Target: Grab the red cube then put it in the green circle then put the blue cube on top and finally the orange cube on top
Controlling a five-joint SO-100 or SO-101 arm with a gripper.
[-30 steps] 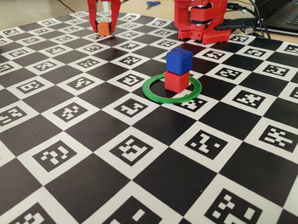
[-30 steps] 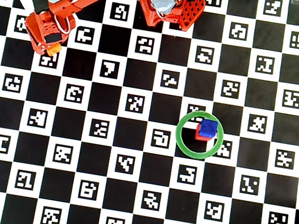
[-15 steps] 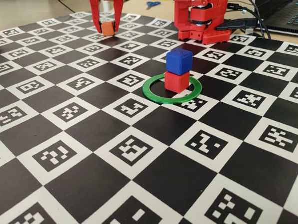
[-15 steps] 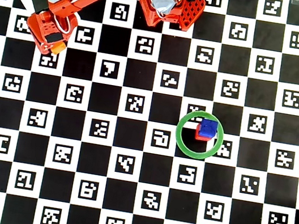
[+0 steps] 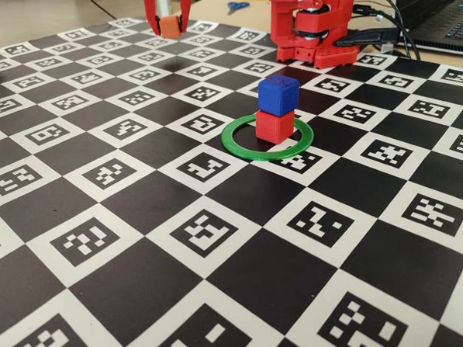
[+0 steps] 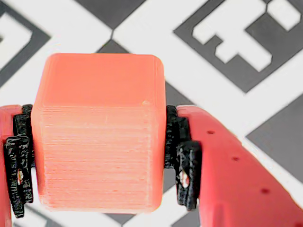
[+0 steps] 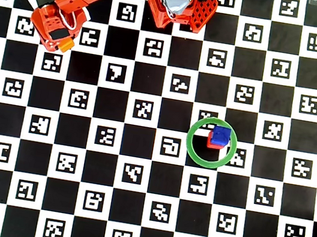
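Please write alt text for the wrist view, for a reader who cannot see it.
The pincer grips the orange cube between its two red fingers with black pads, close to the camera. Behind it lies the black-and-white checkered board with printed markers.

You are looking at a checkered board [image 5: 139,198] of black squares and white squares carrying black coded markers, lying flat beneath the gripper [image 5: 169,27] and spreading out from it toward the fixed camera. Blue-handled scissors [image 5: 237,6] are lying on the tan surface [image 5: 44,14] behind the gripper and to its right in the fixed view. A dark laptop [image 5: 450,22] is sitting well off to the gripper's right in the fixed view, with black cables [image 5: 386,14] trailing near it.
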